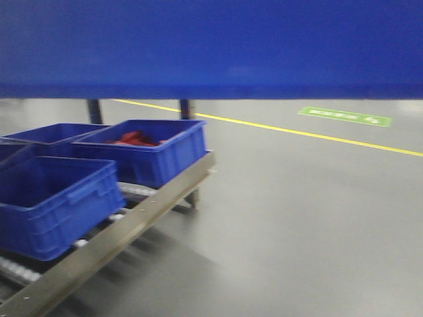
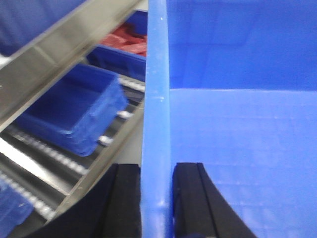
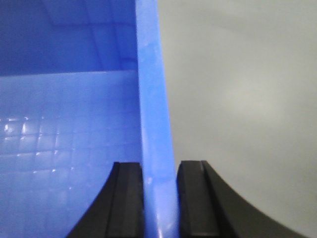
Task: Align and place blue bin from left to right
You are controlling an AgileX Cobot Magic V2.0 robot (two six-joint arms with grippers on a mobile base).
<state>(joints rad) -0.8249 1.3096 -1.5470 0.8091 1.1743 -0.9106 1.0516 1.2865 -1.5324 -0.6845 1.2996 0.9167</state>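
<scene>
The blue bin (image 1: 211,46) hangs in the air and its flat side wall fills the top of the front view, hiding both arms there. My left gripper (image 2: 157,198) is shut on the bin's left rim (image 2: 157,99), one black finger outside and one inside. My right gripper (image 3: 159,198) is shut on the bin's right rim (image 3: 151,99) in the same way. The bin's gridded floor (image 2: 237,139) shows in both wrist views and nothing lies on the part I see.
A metal roller rack (image 1: 132,221) stands low at the left with several other blue bins (image 1: 53,205); one (image 1: 152,148) holds red parts. Grey floor spreads to the right, with a yellow line (image 1: 297,132) and a green floor sign (image 1: 344,117).
</scene>
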